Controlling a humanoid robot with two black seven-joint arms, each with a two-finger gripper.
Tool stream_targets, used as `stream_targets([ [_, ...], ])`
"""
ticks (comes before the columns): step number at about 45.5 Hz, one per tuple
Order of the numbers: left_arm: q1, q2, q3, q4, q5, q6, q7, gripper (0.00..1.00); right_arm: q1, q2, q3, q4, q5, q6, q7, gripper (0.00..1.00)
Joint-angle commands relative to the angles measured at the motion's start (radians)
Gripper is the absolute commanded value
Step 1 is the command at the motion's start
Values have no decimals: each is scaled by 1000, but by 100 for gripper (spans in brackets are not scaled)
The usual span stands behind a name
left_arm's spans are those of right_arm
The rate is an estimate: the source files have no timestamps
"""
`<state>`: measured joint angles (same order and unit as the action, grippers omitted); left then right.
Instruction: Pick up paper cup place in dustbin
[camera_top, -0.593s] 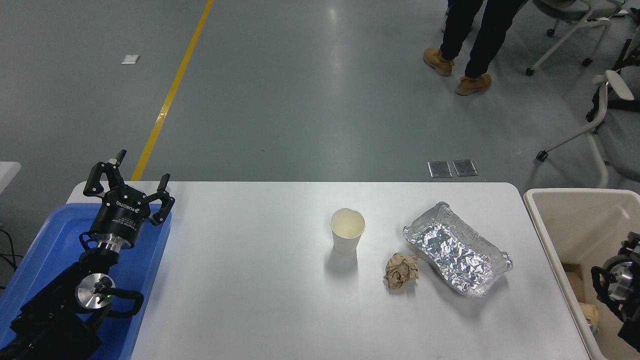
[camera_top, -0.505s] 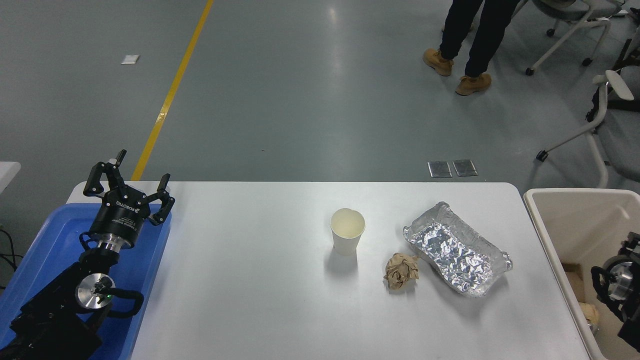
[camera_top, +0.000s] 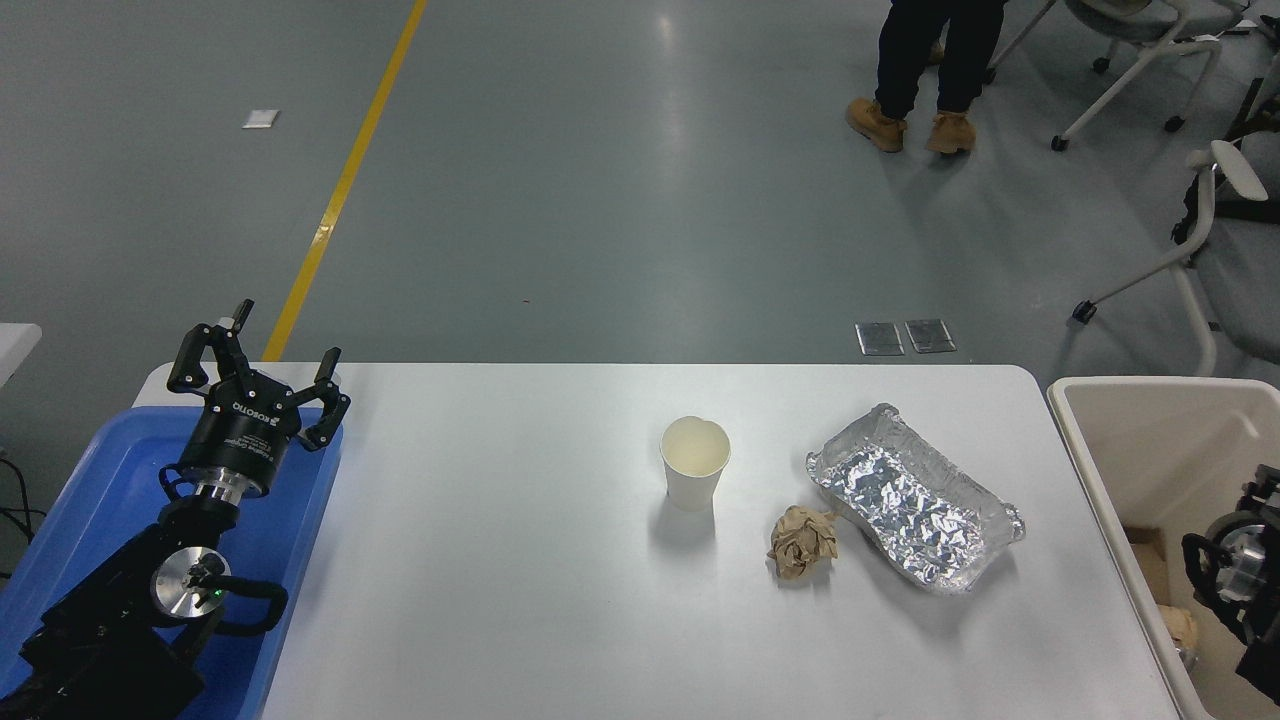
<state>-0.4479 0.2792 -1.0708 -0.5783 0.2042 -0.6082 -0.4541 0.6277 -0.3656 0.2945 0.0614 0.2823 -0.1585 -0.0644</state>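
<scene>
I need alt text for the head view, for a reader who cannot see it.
A paper cup stands upright on a white table, left of a brown paper ball and a foil tray. The dustbin is at the right; the open left gripper hovers over a blue tray.

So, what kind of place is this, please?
Probably an industrial hall or robot lab, not a home: a grey coated floor with a yellow line, office chairs, and a person in work boots behind the table.

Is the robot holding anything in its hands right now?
The left hand is open and empty over the blue tray. The right arm's hand is out of view at the right edge. The paper cup stands untouched on the table.
</scene>
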Motion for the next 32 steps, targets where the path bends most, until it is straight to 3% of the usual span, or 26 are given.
stream_targets([
  [1, 0, 0, 0, 0, 0, 1, 0, 98, 1, -6, -2, 0, 0, 4, 2, 100],
  [32, 0, 0, 0, 0, 0, -1, 0, 98, 6, -12, -97, 14, -11, 5, 3, 100],
])
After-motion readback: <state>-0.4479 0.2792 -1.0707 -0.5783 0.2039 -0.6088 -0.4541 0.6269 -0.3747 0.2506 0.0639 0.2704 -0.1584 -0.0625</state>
